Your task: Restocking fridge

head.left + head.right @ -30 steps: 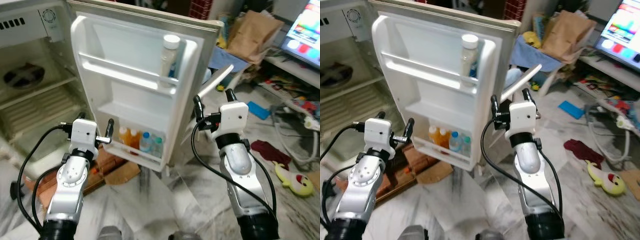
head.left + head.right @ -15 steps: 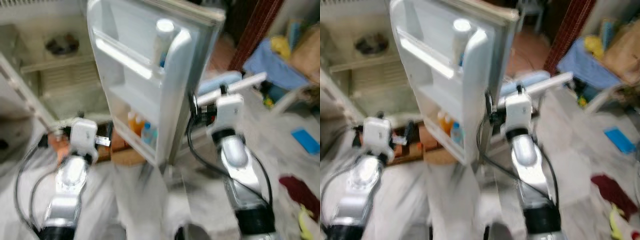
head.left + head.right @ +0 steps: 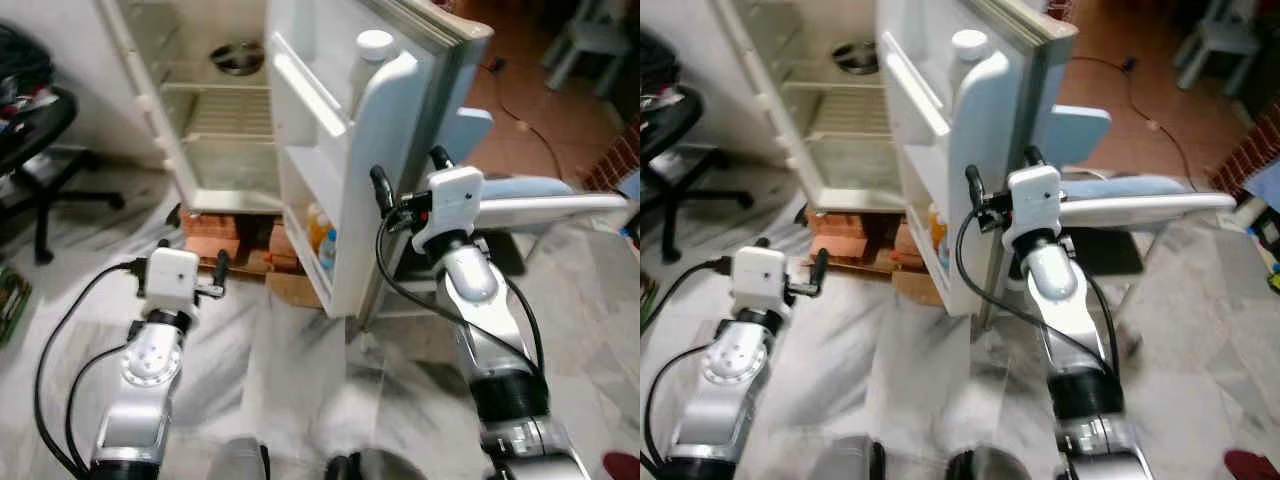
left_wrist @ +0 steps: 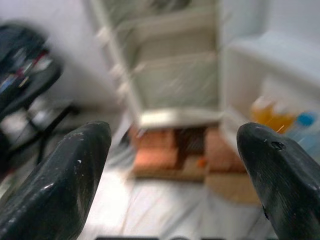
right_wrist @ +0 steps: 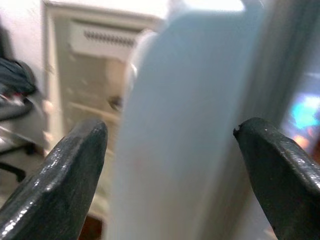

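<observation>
1. The right tool (image 3: 405,188), fingers spread apart and holding nothing, is sitting at the free edge of the open fridge door (image 3: 385,160).
2. The left tool (image 3: 192,272), also spread and empty, is hanging low over the floor near the bricks (image 3: 235,230) under the fridge (image 3: 190,110).
3. Judgement: the door is being handled; keep one finger on each side of its edge and push steadily.
4. Bottles (image 3: 322,235) are resting in the lower door rack, a white-capped bottle (image 3: 370,62) above; avoid jolting them.
</observation>
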`<state>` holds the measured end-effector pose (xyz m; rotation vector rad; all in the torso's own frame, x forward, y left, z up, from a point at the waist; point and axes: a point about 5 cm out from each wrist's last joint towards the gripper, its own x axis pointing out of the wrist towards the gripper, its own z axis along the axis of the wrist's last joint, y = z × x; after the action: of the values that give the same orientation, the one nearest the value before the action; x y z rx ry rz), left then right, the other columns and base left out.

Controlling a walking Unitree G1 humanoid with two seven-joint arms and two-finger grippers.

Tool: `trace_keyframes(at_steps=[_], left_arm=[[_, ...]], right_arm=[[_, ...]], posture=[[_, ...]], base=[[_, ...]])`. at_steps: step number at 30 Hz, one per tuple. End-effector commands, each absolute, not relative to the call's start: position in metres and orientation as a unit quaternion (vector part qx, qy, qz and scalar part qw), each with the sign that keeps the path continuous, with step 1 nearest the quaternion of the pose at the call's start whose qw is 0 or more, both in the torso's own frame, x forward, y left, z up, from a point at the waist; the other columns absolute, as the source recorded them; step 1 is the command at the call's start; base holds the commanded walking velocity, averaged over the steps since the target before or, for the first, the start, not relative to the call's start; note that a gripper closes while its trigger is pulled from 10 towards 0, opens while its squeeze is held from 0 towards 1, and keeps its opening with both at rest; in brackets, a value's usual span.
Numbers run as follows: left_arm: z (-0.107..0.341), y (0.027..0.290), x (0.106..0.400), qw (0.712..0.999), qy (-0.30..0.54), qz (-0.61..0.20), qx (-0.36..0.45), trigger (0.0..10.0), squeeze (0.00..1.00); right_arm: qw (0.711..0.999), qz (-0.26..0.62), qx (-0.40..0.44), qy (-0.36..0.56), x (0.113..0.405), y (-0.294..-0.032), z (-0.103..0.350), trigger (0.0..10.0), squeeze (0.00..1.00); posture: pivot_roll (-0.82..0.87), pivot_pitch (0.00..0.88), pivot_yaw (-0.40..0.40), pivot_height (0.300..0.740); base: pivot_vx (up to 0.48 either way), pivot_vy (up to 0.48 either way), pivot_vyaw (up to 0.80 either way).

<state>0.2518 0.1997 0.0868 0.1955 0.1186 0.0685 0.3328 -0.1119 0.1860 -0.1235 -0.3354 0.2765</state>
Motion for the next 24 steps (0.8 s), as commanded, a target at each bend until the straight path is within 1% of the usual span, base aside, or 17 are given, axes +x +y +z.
trace_keyframes(at_steps=[1, 2, 4, 9, 11, 13, 15, 17, 19, 20, 21, 22, 24], left_arm=[[0.087, 0.203, 0.246, 0.993, 0.069, 0.049, 0.085, 10.0, 0.00], [0.087, 0.203, 0.246, 0.993, 0.070, 0.050, 0.085, 10.0, 0.00], [0.087, 0.206, 0.243, 0.992, 0.073, 0.050, 0.091, 10.0, 0.00], [0.087, 0.209, 0.241, 0.991, 0.078, 0.055, 0.093, 10.0, 0.00], [0.087, 0.209, 0.241, 0.991, 0.081, 0.055, 0.092, 10.0, 0.00], [0.088, 0.208, 0.241, 0.991, 0.082, 0.054, 0.091, 10.0, 0.00], [0.088, 0.207, 0.240, 0.991, 0.084, 0.050, 0.090, 10.0, 0.00], [0.087, 0.207, 0.240, 0.991, 0.086, 0.046, 0.090, 10.0, 0.00], [0.087, 0.207, 0.240, 0.991, 0.087, 0.044, 0.090, 10.0, 0.00], [0.087, 0.205, 0.242, 0.991, 0.088, 0.038, 0.091, 10.0, 0.00], [0.087, 0.205, 0.242, 0.991, 0.088, 0.038, 0.091, 10.0, 0.00], [0.088, 0.205, 0.243, 0.991, 0.087, 0.036, 0.091, 10.0, 0.00], [0.088, 0.205, 0.243, 0.991, 0.087, 0.036, 0.091, 10.0, 0.00]], right_arm=[[0.975, 0.116, -0.081, -0.174, 0.341, -0.117, 0.190, 10.0, 0.00], [0.974, 0.112, -0.084, -0.175, 0.343, -0.117, 0.191, 10.0, 0.00], [0.976, 0.091, -0.086, -0.179, 0.349, -0.121, 0.196, 10.0, 0.00], [0.979, 0.072, -0.081, -0.175, 0.354, -0.125, 0.195, 10.0, 0.00], [0.981, 0.076, -0.056, -0.171, 0.353, -0.126, 0.192, 10.0, 0.00], [0.980, 0.096, -0.033, -0.171, 0.350, -0.125, 0.190, 10.0, 0.00], [0.978, 0.126, -0.015, -0.165, 0.345, -0.125, 0.184, 10.0, 0.00], [0.975, 0.179, -0.001, -0.131, 0.336, -0.125, 0.170, 10.0, 0.00], [0.973, 0.208, 0.000, -0.103, 0.331, -0.129, 0.158, 10.0, 0.00], [0.970, 0.235, -0.006, -0.067, 0.323, -0.136, 0.145, 10.0, 0.00], [0.970, 0.235, -0.006, -0.067, 0.323, -0.136, 0.145, 10.0, 0.00], [0.964, 0.263, -0.003, -0.031, 0.316, -0.142, 0.134, 10.0, 0.00], [0.962, 0.271, -0.009, -0.023, 0.313, -0.144, 0.130, 10.0, 0.00]], posture=[[0.08, 0.099, -0.049, 0.740], [0.08, 0.099, -0.049, 0.740], [0.10, 0.099, -0.053, 0.740], [0.11, 0.097, -0.060, 0.740], [0.11, 0.096, -0.060, 0.740], [0.11, 0.096, -0.060, 0.740], [0.11, 0.096, -0.056, 0.740], [0.10, 0.094, -0.054, 0.740], [0.10, 0.094, -0.051, 0.740], [0.10, 0.094, -0.049, 0.740], [0.10, 0.094, -0.049, 0.740], [0.10, 0.094, -0.047, 0.740], [0.09, 0.094, -0.045, 0.740]], base=[[0.000, 0.000, 0.00], [0.000, 0.000, 0.00], [0.000, 0.000, 0.57], [0.000, 0.000, 0.59], [0.000, 0.000, 0.44], [0.000, 0.000, 0.42], [0.000, 0.000, 0.00], [0.000, 0.000, 0.00], [0.000, 0.000, 0.00], [0.000, 0.000, 0.00], [0.000, 0.000, 0.00], [0.000, 0.000, 0.00], [0.000, 0.000, 0.00]])
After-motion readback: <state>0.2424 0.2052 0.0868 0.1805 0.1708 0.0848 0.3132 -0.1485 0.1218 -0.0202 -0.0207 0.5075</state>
